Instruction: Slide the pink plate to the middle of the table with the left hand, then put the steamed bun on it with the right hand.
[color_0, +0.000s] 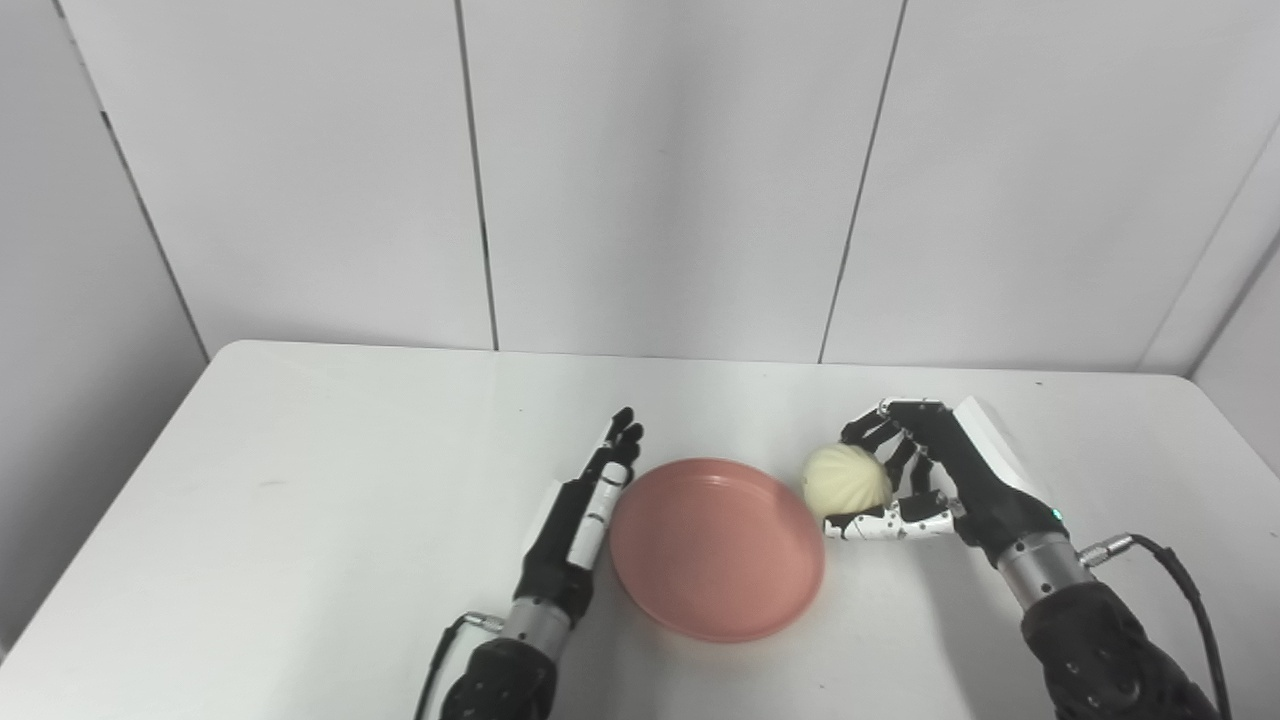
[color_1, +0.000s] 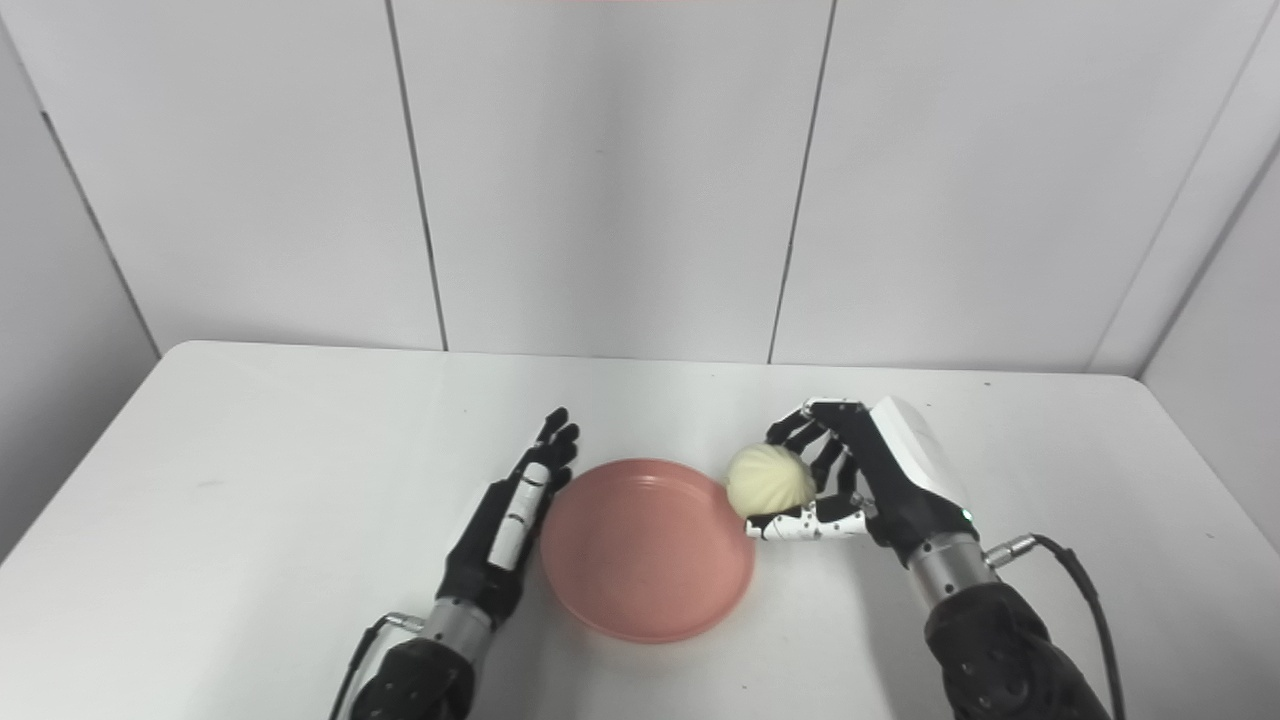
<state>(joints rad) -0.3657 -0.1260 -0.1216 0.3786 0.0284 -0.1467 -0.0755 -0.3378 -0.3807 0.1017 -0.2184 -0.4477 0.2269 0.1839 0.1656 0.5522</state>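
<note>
One step left: pink plate mid-worktop beside flat, empty left hand; right hand fingers clamped on steamed bun, not yet plated.

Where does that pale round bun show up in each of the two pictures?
Left eye view: the steamed bun sits right of centre, held in the right hand, just past the pink plate's right rim.
Right eye view: the same bun appears nearer the middle, again in that hand.
Shared landmark: the pink plate, immediately left of the bun in both.
</note>
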